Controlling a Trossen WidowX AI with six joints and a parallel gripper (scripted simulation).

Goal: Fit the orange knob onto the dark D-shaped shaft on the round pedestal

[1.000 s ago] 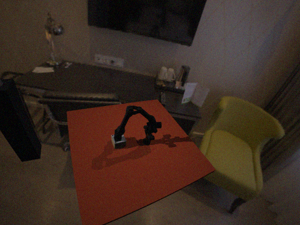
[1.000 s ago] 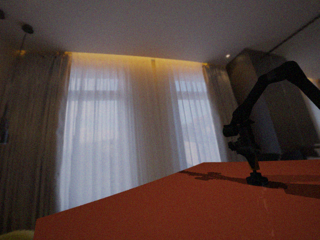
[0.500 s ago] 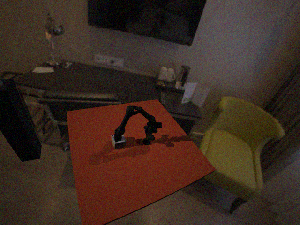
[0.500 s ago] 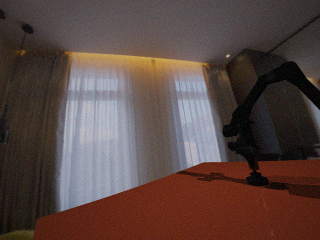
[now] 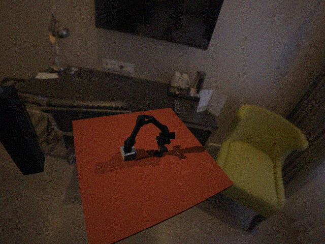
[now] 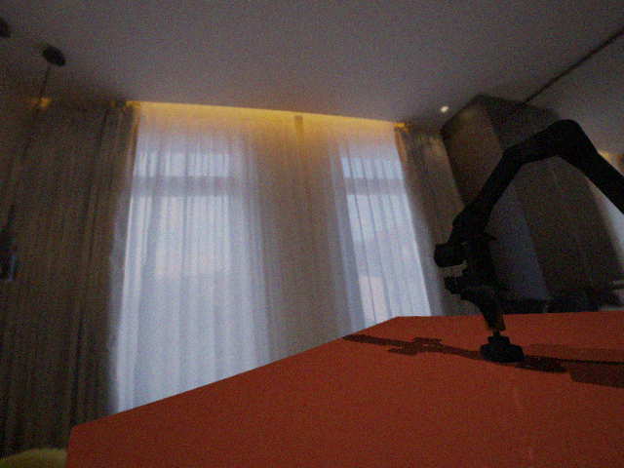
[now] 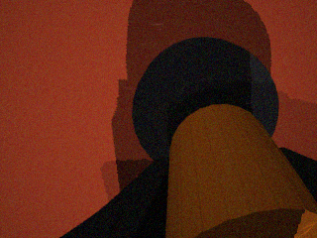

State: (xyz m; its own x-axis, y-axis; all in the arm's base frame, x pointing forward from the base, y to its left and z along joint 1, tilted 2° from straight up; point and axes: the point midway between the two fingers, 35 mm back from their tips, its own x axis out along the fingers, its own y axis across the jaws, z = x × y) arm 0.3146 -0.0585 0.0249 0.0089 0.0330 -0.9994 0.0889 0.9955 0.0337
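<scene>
The orange knob [image 7: 218, 164] [image 6: 500, 323] [image 5: 159, 148] is between the fingers of my gripper [image 7: 222, 163] [image 6: 494, 323], which is shut on it. The knob hangs upright just over the round dark pedestal [image 7: 190, 66] [image 6: 504, 354] [image 5: 158, 154]. In the exterior view the dark shaft [image 6: 496, 334] shows as a short stub between pedestal and knob. The knob's lower end is at or just above the shaft's top; I cannot tell whether they touch. The knob is not down on the pedestal. In the wrist view the knob hides the shaft, and neither flat side shows.
The red table top [image 5: 147, 194] [image 6: 352, 403] carries the arm's pale base block [image 5: 129, 155], left of the pedestal in the top view. Shadows of the arm fall around the pedestal. A yellow chair [image 5: 252, 157] stands beyond the table's right edge.
</scene>
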